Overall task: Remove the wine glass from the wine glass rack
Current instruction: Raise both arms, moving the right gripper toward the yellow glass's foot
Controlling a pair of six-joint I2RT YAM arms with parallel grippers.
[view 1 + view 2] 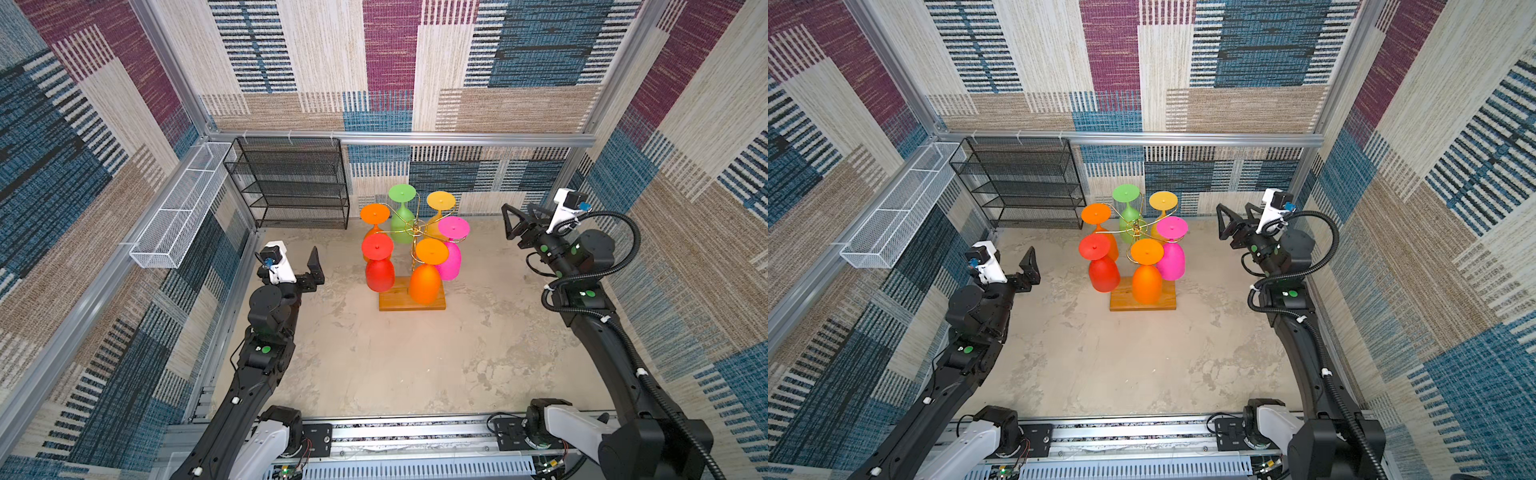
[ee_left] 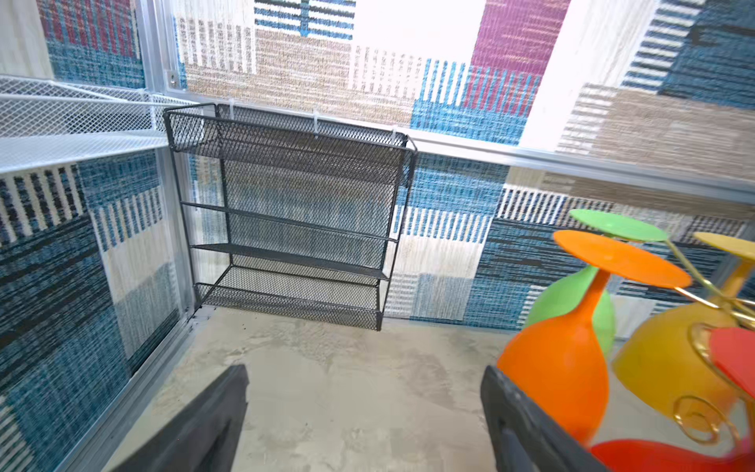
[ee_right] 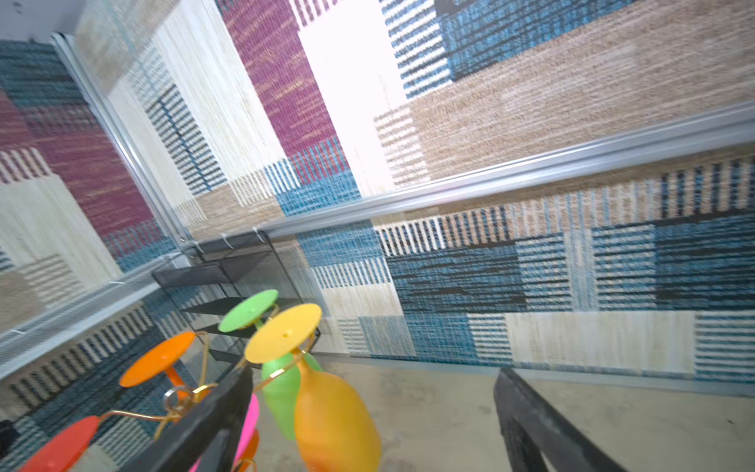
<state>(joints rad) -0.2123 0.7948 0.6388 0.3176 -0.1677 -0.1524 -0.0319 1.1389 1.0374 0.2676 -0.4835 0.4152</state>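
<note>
On wine glass rack (image 1: 392, 302), 6 wine glasses (image 1: 424, 282) hanging, left claw (image 2: 363, 408) spread empty, right claw (image 1: 520, 222) likewise

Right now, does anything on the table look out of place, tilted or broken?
Nothing stands out. The gold wire wine glass rack stands upright on its light-wood base, and six coloured glasses hang bowl-down from it. No spill or break shows.

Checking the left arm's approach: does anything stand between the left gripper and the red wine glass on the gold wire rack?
Nothing visible does. In both top views only bare mottled tabletop lies between the open left gripper and the red wine glass hanging on the gold wire rack.
</note>
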